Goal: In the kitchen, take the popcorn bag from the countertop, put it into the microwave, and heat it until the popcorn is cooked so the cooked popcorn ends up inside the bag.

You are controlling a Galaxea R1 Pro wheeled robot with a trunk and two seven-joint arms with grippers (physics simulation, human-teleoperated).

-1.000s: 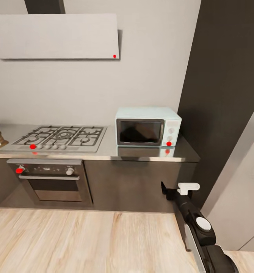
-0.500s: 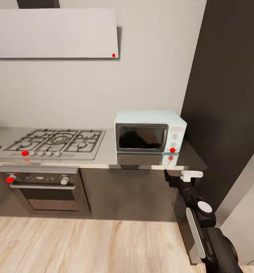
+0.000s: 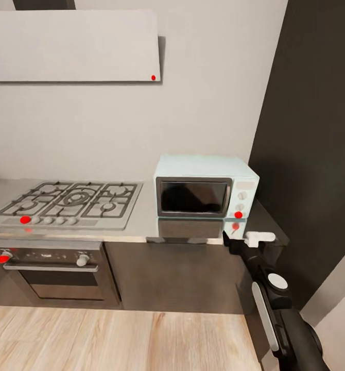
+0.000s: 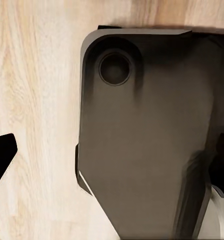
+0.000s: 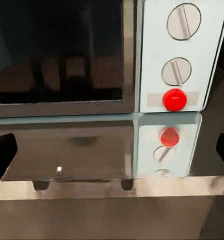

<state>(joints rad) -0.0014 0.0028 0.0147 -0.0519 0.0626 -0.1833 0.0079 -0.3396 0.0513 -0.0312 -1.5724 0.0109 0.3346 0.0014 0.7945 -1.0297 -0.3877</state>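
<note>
Nearer now, right gripper [image 3: 240,240] reaches the steel worktop's [image 3: 141,226] front edge.
Pale mint-blue microwave [image 3: 205,186], door shut, sits just beyond; fingers [image 5: 2,152] apart.

This is a home kitchen, rendered in a simulator. A gas hob [image 3: 69,202] with dark grates and a row of knobs is set into a reflective steel surface [image 3: 147,219], and a built-in oven [image 3: 49,270] with a steel handle sits right beneath it. Beside the hob stands a small mint-blue microwave [image 3: 206,192] — dark glass door, two round knobs, a red dot below them. A flat grey extractor hood [image 3: 72,46] hangs on the pale wall above. Dark cabinet fronts, a tall dark panel [image 3: 316,129] and light wood flooring [image 3: 116,340] complete the room.
</note>
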